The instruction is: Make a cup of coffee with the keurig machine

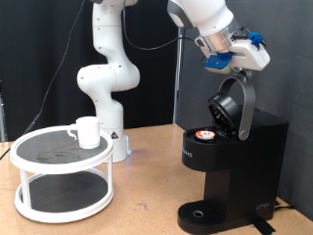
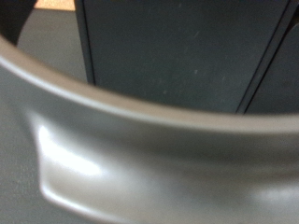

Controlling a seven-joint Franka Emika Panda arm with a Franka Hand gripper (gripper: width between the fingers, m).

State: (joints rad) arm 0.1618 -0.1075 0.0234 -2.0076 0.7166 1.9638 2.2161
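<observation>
My claw (image 1: 238, 67) hung at the raised, rounded lid (image 1: 233, 103) of the boxy matte black coffee machine (image 1: 227, 166); whether it was open or gripping, I could not tell. A pod (image 1: 204, 136) sat in the chamber. The plain white ceramic mug (image 1: 87, 131) stood well apart on the white round two-tier stand (image 1: 61, 174).

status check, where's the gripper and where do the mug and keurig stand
Gripper at the keurig machine's raised lid. Pod seated in the open chamber. White mug on the round rack, drip base bare.
</observation>
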